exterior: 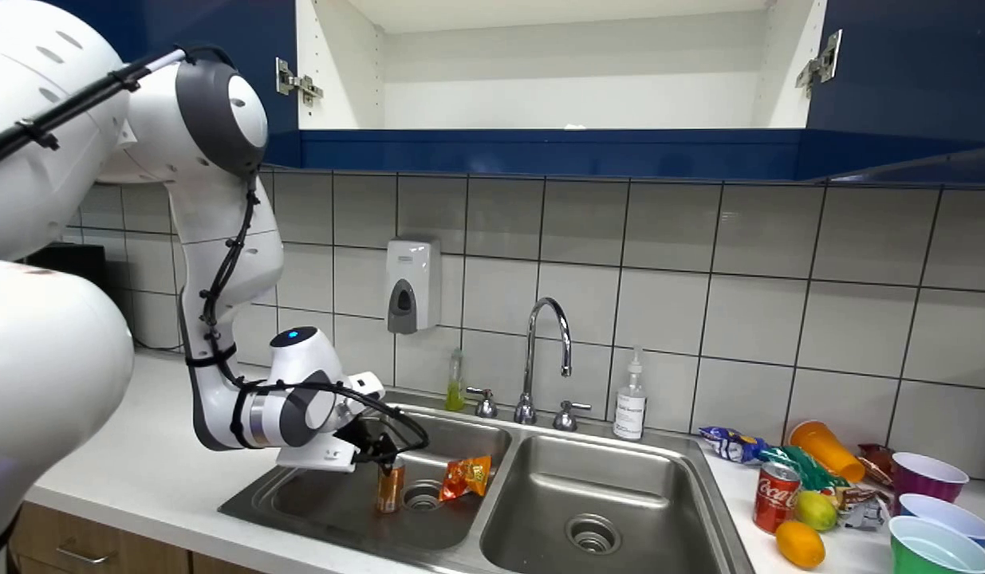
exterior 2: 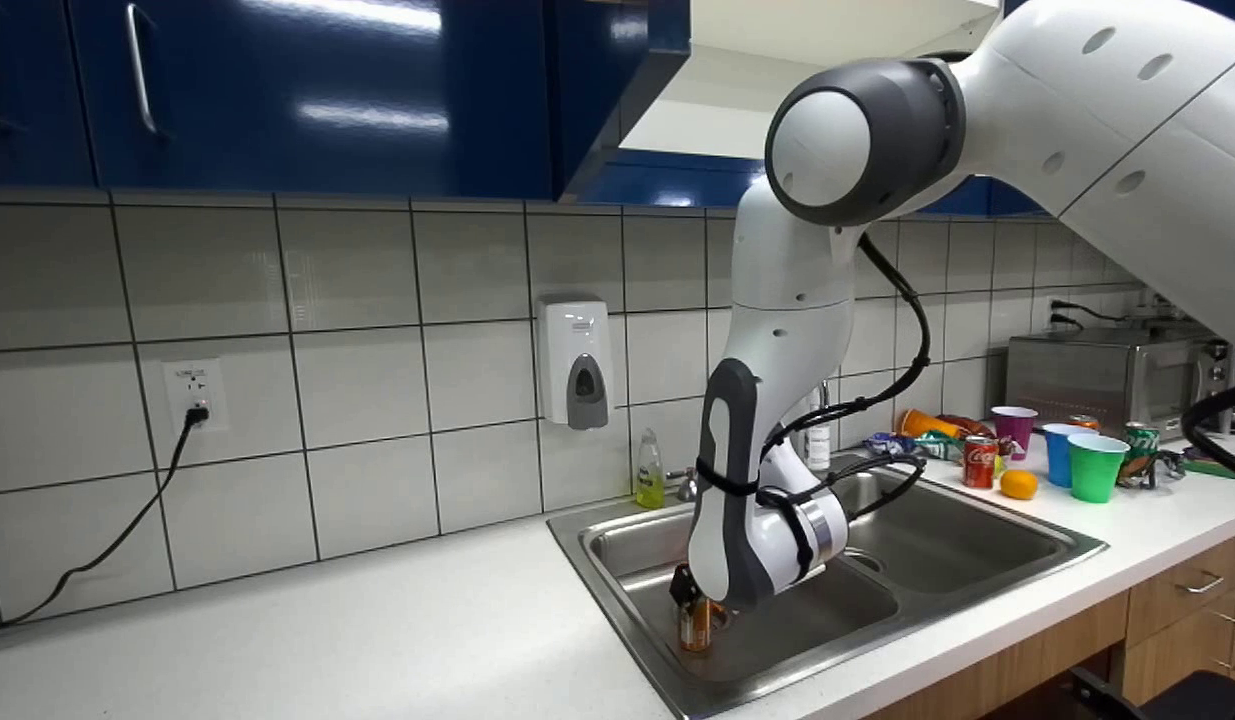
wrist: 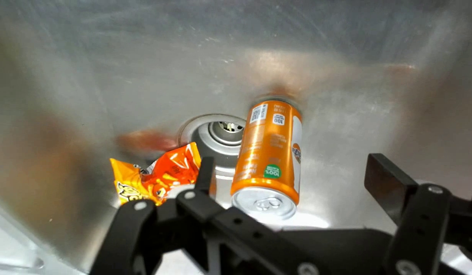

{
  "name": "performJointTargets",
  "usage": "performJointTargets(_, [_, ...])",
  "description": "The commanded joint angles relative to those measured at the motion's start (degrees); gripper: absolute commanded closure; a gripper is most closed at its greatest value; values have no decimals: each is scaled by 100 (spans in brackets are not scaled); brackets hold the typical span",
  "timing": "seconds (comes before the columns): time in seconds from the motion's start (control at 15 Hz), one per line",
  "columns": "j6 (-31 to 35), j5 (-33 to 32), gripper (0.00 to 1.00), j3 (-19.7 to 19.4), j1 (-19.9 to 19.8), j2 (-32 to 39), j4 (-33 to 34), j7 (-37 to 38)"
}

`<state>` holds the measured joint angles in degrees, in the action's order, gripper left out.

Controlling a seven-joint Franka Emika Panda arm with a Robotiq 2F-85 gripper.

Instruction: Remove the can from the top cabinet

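Note:
The can, orange with a paler band and a silver lid, stands upright in a sink basin beside the drain. Both exterior views show it low in the basin, under the wrist. My gripper is open above and around the can's upper end. In the wrist view the can lies closer to the left finger, with a wide gap to the right finger; no grip shows. The arm partly hides the gripper in an exterior view. Overhead, the top cabinet has its dark-blue doors open, showing a white interior.
A crumpled orange snack bag lies in the same basin, past the drain. Basin walls and the divider surround the can. A faucet rises behind. Cups, fruit and a red can crowd the counter beyond the sink.

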<state>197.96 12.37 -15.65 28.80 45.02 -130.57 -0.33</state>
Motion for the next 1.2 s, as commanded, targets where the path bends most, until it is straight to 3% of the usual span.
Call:
performJointTargets(0.0, [0,258,0,-235,345,-464,-472,-71])
performJointTargets(0.67, [0,874,0,-975,1388,-983,-1079,-101])
performJointTargets(1.13, [-3,823,0,-888,1287,-740,-909,-45])
